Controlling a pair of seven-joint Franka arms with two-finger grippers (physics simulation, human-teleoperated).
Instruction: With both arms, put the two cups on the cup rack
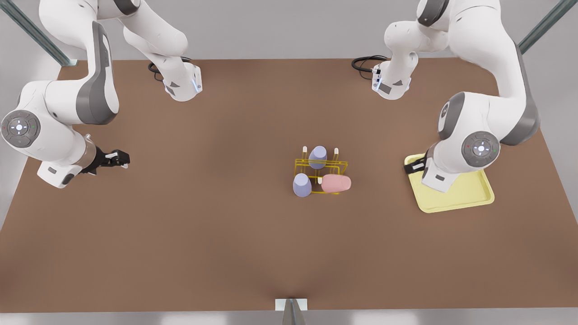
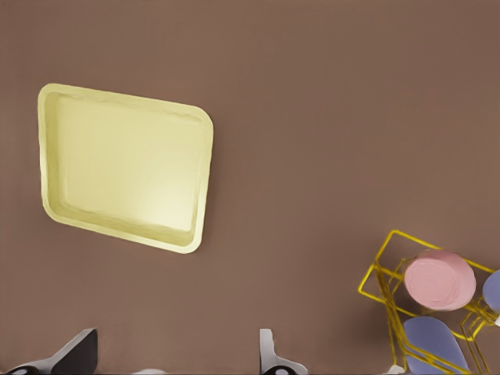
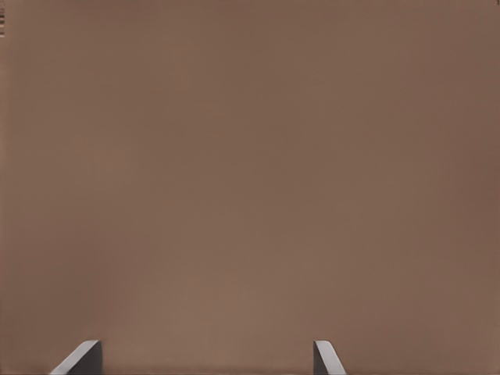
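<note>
In the front view, the rack (image 1: 321, 170) stands a little to the front view's right of the table (image 1: 226, 234) centre. The pink cup (image 1: 336, 183) lies on its side at the rack's near edge, with its long axis running left to right in this view. One lavender cup (image 1: 318, 157) sits on the far side of the rack and its twin (image 1: 301, 185) at the near corner, just beside the pink one. The left gripper (image 1: 410, 168) hangs over the edge of the tray (image 1: 469, 198), at the front view's right and nearer to the rack. The right gripper (image 1: 119, 159) waits well apart at the front view's left. In the left wrist view, the left gripper (image 2: 173, 353) has its fingers (image 2: 272, 358) spread wide and holds nothing. The rack (image 2: 375, 273) with the pink cup (image 2: 440, 280) lies off to one side of it and the tray (image 2: 125, 168) to the other. In the right wrist view, the right gripper (image 3: 207, 355) is also spread and empty above the bare table (image 3: 250, 172). I judge that the cups are already on the rack, so any correction of the tilted pink cup would fall to the left arm.
</note>
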